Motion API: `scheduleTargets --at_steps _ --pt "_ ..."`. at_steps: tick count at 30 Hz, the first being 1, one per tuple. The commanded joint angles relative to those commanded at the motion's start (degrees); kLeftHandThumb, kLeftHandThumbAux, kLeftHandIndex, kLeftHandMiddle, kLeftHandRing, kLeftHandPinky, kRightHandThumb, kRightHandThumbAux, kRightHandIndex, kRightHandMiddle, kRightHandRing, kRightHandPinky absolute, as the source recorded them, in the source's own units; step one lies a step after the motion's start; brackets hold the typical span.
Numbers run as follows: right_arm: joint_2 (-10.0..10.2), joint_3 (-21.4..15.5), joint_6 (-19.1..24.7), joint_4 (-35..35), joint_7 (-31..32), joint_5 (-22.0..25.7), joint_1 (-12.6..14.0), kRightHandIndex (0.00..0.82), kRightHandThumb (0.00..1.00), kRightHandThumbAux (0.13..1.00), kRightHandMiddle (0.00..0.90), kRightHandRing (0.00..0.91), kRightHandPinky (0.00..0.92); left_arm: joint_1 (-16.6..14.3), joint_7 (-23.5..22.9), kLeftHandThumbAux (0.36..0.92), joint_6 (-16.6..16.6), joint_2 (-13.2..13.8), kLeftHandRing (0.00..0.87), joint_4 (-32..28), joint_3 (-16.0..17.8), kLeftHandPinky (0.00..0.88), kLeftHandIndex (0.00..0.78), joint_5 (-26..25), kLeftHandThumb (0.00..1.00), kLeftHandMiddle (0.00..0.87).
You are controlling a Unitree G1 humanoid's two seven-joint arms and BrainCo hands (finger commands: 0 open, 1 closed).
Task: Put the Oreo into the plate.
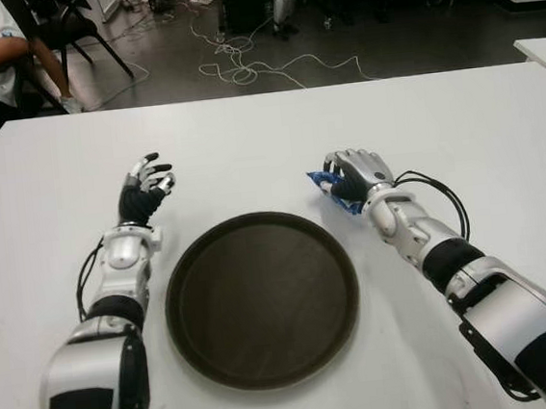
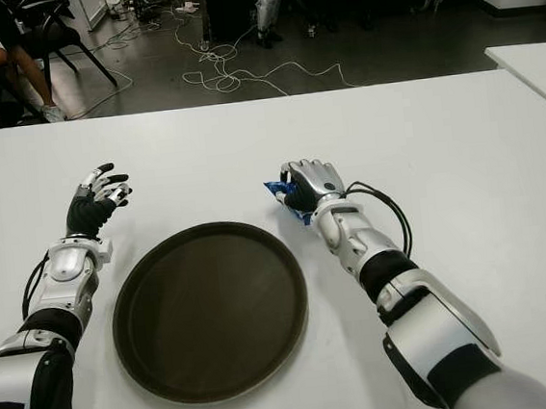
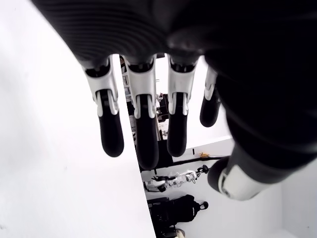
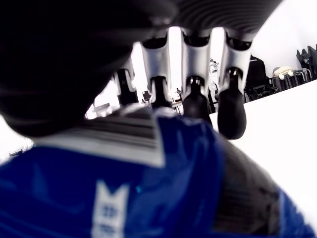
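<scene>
The light, crinkly Oreo packet is clasped across its middle by the right hand, at two o'clock from the plate; the left hand is held spread at ten o'clock, empty

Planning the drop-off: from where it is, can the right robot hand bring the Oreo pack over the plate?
Probably yes. The right robot hand grips the Oreo pack just beyond the plate rim, with only bare table between them.

Silver-and-black segmented arms, black cables looped at each wrist, left hand and right hand with black-tipped silver fingers.
</scene>
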Motion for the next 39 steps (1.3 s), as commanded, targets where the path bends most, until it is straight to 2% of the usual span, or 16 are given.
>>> scheduleTargets --at_steps 12,18,22,28,35,39 --pt "-0.51 -0.49 -0.42 -0.73 -1.18 -0.04 -0.91 0.425 0.691 0.733 0.66 0.664 0.651 -0.43 0.89 0.701 1.0 0.09 0.315 0.29 -0.49 0.32 0.165 0.61 0.403 0.274" --pt "-0.75 -0.95 1.01 -7.69 -0.33 -0.27 -0.56 0.424 0.692 0.733 0.666 0.673 0.661 -0.51 1.16 0.699 1.37 -0.04 0.313 0.3 -0.53 0.323 0.159 0.53 0.404 0.267" --pt "-0.81 -0.49 2.74 -14.74 1.04 -0.98 1.6 0.425 0.692 0.733 0.672 0.679 0.664 -0.58 1.71 0.696 1.52 -0.08 0.314 0.27 -0.83 0.323 0.157 0.82 0.405 0.266" --pt "1.2 1.14 3.55 -22.31 1.17 -2.44 3.66 0.423 0.693 0.733 0.633 0.643 0.61 -0.68 2.46 0.703 1.46 -0.22 0.317 0.23 -1.14 0.328 0.162 1.11 0.38 0.278" --pt "0.66 1.26 5.4 -34.16 5.52 -3.4 7.89 0.422 0.694 0.733 0.613 0.638 0.601 -0.64 1.57 0.696 1.51 -0.39 0.312 0.22 -0.72 0.327 0.163 0.56 0.395 0.277" --pt "1.02 2.39 5.48 -38.46 8.3 -4.07 9.71 0.422 0.694 0.734 0.597 0.617 0.578 -0.72 1.59 0.698 1.63 -0.41 0.313 0.29 -0.72 0.326 0.166 0.62 0.398 0.278"
